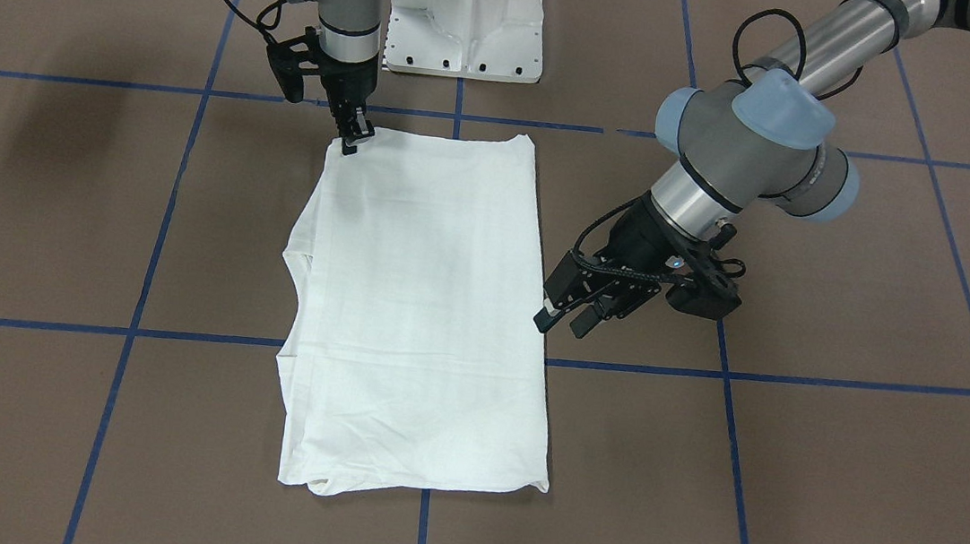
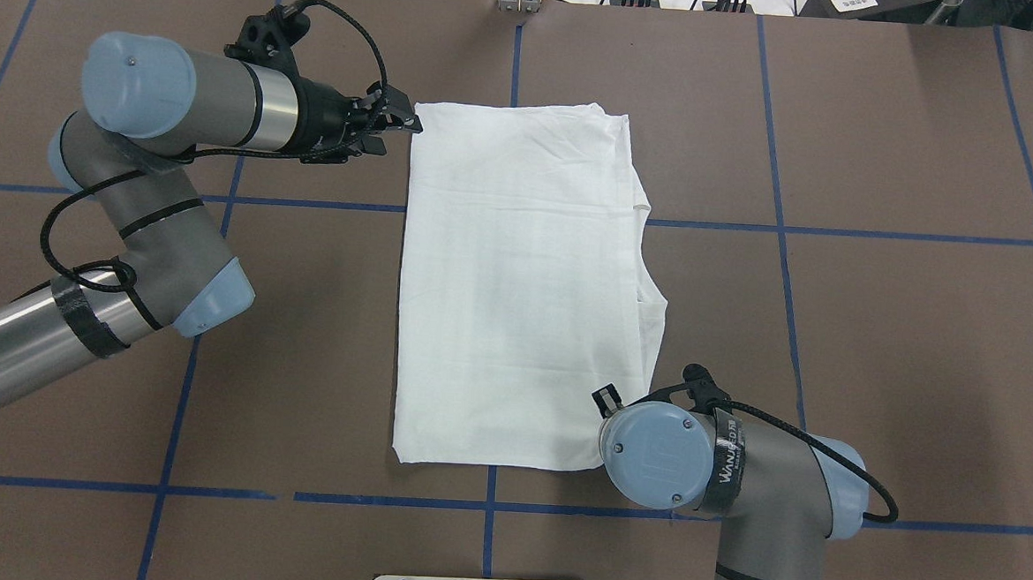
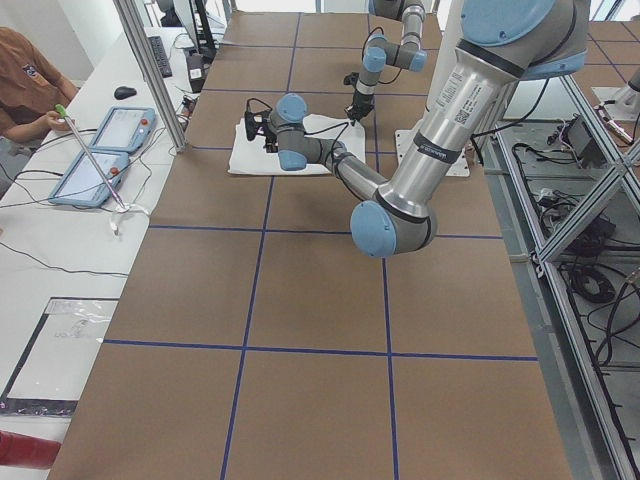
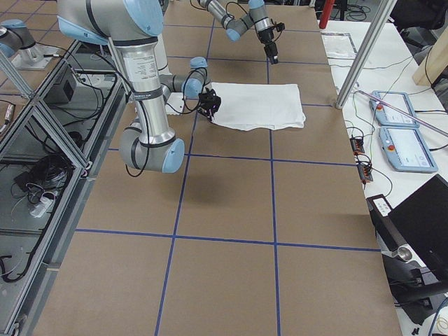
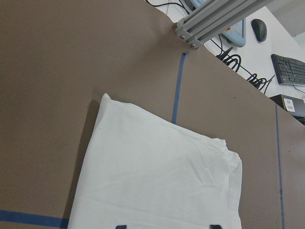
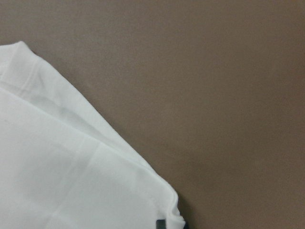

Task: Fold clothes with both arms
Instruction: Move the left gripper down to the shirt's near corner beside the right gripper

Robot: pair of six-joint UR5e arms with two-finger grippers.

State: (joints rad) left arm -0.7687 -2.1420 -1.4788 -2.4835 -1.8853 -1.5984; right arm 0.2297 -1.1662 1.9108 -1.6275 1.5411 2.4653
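Note:
The white shirt (image 1: 428,302) (image 2: 517,281) lies flat on the brown table, folded into a long rectangle, and no text shows on it. My left gripper (image 1: 565,321) (image 2: 406,125) is open and hovers just off the shirt's left edge, apart from the cloth. Its two fingertips (image 5: 121,226) show wide apart at the bottom of the left wrist view, above the shirt (image 5: 157,181). My right gripper (image 1: 355,137) stands on the shirt's corner nearest the robot, shut on the cloth. A fingertip (image 6: 162,223) pinches the puckered corner (image 6: 174,217). In the overhead view my own wrist hides this gripper.
The white pedestal base (image 1: 467,18) stands just in front of the shirt, on my side. Blue tape lines (image 2: 503,214) grid the table. An aluminium post (image 4: 357,63) rises at the far edge. Beyond it are tablets (image 3: 100,150) on a side desk and a seated person (image 3: 25,90).

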